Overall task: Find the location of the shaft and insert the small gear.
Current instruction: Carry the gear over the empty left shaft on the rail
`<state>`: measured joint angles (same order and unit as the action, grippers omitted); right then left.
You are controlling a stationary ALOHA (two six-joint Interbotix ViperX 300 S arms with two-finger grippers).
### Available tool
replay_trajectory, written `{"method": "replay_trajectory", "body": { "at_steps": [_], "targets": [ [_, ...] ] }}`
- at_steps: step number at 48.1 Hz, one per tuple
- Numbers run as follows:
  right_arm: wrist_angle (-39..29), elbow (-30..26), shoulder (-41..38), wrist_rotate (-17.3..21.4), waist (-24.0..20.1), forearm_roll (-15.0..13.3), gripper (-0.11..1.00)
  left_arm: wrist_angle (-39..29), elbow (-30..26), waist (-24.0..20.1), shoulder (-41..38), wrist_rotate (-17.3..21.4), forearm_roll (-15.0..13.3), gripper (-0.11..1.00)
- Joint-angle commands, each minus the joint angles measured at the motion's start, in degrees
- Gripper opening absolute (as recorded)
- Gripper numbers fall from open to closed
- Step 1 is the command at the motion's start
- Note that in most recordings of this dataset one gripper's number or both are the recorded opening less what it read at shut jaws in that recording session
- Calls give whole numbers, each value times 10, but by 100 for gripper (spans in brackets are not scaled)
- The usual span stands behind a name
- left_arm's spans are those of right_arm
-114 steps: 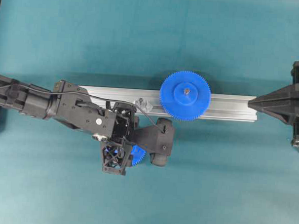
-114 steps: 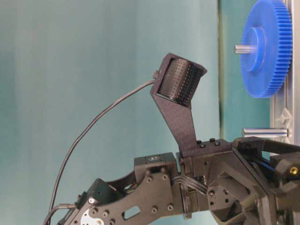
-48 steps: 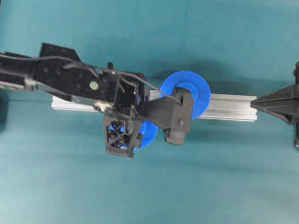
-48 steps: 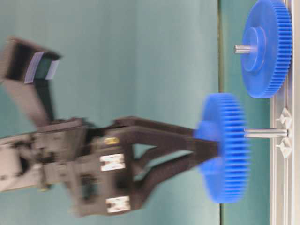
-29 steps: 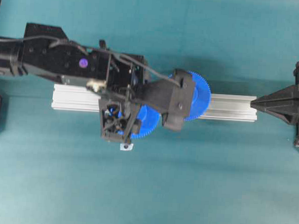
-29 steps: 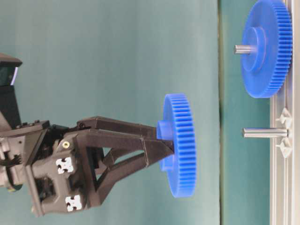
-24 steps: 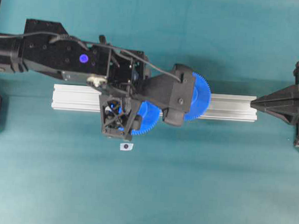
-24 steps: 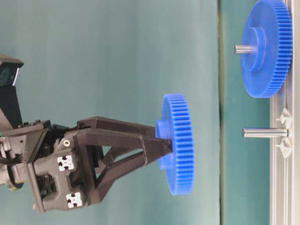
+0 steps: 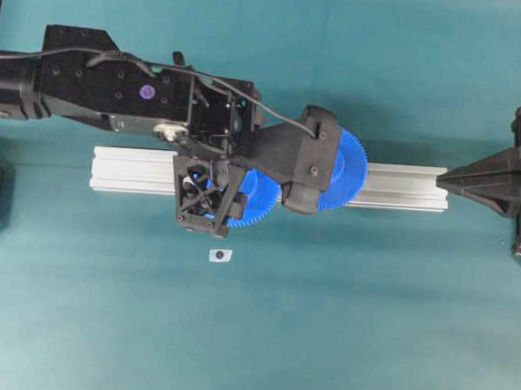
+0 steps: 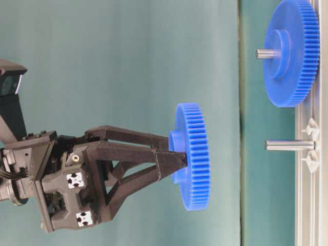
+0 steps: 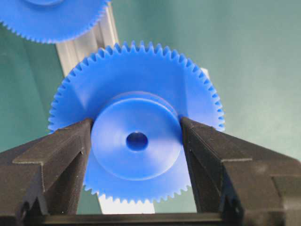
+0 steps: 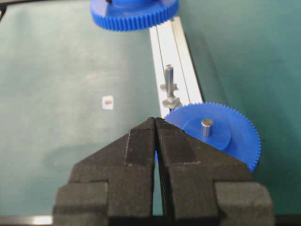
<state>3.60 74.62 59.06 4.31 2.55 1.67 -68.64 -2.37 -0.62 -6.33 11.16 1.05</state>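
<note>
My left gripper (image 11: 136,123) is shut on the raised hub of the small gear (image 11: 136,84), a bright blue toothed wheel with a dark centre hole. In the table-level view the small gear (image 10: 193,164) hangs flat above the rail, clear of the shaft (image 10: 289,145) and slightly off its line. The shaft (image 12: 169,77) is a thin silvery pin standing on the rail; the overhead view hides it under my left arm. Only an edge of the small gear (image 9: 256,202) shows there. My right gripper (image 12: 155,120) rests shut and empty at the rail's right end.
The bigger blue gear (image 10: 292,51) sits on the aluminium rail (image 9: 129,169) on its own grey pin (image 12: 207,127), just right of the shaft. A tiny white square (image 9: 220,255) lies on the green mat in front of the rail.
Earlier the small gear was down at the shaft's tip. It has since been lifted well off it, and the left gripper has drifted slightly back over the rail. The right arm has not moved.
</note>
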Motion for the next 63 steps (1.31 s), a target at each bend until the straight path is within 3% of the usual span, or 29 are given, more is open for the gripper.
{"method": "replay_trajectory", "body": {
  "at_steps": [1, 20, 63],
  "targets": [
    [3, -6, -4, 6, 1, 0, 1, 4, -13, -4, 8, 3, 1, 64],
    [3, -6, -4, 6, 1, 0, 1, 10, -13, -26, -14, 32, 1, 64],
    [3, -6, -4, 6, 1, 1, 1, 94, 39, -33, -47, 25, 1, 64]
  ]
}}
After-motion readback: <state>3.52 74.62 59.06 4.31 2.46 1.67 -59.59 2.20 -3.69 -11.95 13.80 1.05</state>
